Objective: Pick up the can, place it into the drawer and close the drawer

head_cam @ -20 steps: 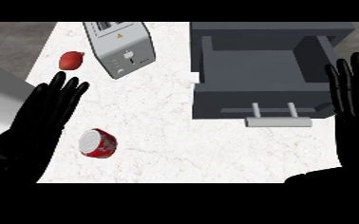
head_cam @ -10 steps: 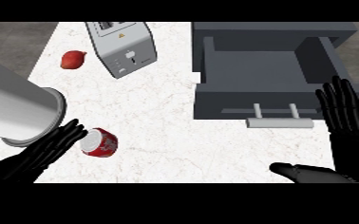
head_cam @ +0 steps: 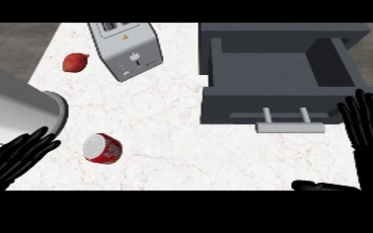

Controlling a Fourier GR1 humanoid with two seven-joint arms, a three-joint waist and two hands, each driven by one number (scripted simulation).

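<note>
Can (head_cam: 102, 148) lies just right of the left hand (head_cam: 25, 153), its straight fingers (head_cam: 38, 144) apart from it

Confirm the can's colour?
Red with pale markings and a silver top; the can lies on the counter in the head view.

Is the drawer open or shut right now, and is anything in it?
Open: the drawer is pulled out with its handle toward the robot. Its visible floor is bare.
</note>
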